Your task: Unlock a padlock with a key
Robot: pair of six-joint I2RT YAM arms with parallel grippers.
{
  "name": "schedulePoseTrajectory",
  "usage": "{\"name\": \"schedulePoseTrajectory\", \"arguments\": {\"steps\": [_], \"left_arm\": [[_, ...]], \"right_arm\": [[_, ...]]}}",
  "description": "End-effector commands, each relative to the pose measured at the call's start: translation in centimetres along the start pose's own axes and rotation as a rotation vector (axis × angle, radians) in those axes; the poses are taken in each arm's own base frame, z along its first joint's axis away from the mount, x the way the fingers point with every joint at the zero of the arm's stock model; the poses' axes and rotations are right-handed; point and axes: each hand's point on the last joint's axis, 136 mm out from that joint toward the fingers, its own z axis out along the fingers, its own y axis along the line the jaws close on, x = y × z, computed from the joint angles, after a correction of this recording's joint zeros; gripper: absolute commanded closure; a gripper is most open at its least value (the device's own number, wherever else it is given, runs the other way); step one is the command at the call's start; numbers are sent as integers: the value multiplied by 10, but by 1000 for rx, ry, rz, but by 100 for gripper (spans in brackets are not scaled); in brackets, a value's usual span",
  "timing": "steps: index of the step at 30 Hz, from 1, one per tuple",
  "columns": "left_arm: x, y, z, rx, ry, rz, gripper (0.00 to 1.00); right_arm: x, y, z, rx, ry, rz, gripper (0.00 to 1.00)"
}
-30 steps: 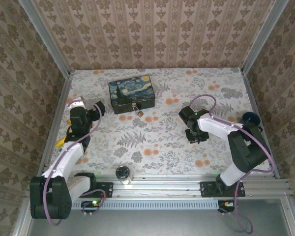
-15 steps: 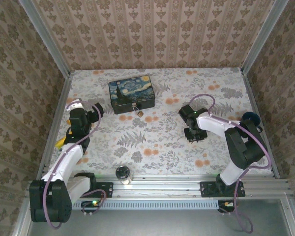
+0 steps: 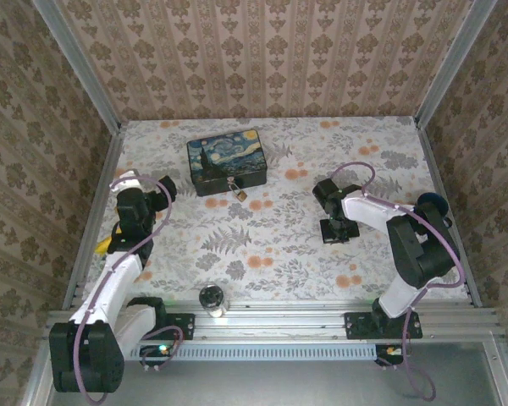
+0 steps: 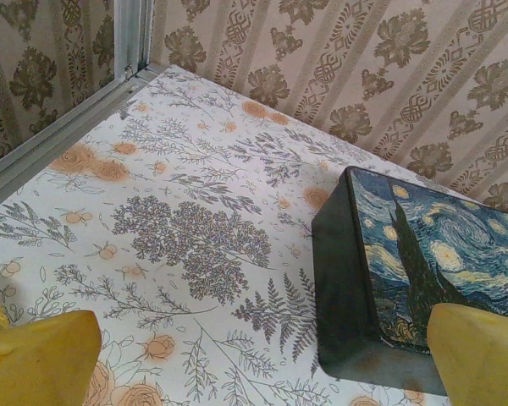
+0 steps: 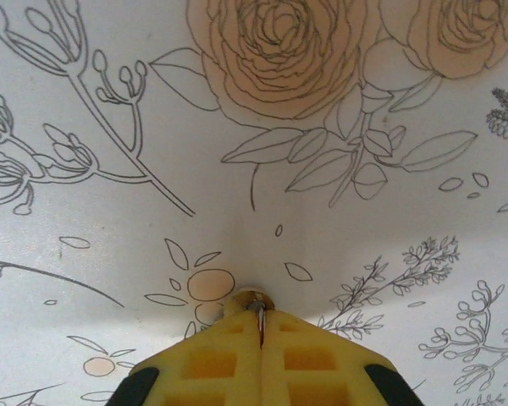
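Right jaws: pressed together at the tip of my right gripper (image 5: 258, 326), with only the key's thickness between them.
Right hold: the key (image 5: 256, 306), a thin sliver of yellowish metal pinched between my pads, only its end poking out at 12 o'clock.
Right contact: my fingertips are low over the flowered table (image 5: 364, 101); I cannot tell whether the key's end touches it.
Left jaws: spread wide on my left gripper (image 4: 258, 355), one yellow finger (image 4: 34, 359) at 7 o'clock of my wrist view, the other at 5 o'clock.
Left hold: nothing, just bare table between the fingers.
Tin box (image 3: 226, 161): at 11 o'clock from the table's middle in the top view; from my left wrist its near corner lies just beside my 5 o'clock finger.
Padlock (image 3: 240, 194): tiny and brass-coloured, at the box's 6 o'clock wall.
Key to padlock: my right gripper is at 4 o'clock from the padlock, well apart.
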Motion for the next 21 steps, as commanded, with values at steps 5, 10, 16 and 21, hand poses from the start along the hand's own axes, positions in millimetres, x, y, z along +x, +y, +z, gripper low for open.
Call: {"name": "schedulePoseTrajectory", "arguments": {"steps": [5,10,16,21], "left_arm": [[-1,9,-5,-54,40,17,0],[-7,-1,-8,-13,52,-4,0],[-14,-18,-9,59,73,-11,0],[-13,-23,-8,86,69,-9,0]], "right_arm": [[3,2,-16,-48,-6,31,100],[0,7,-43,-106,-54,51,100],[-8,20,-78,-202,-115,57,100],[-14,29,-98,-277,-153,56,100]]}}
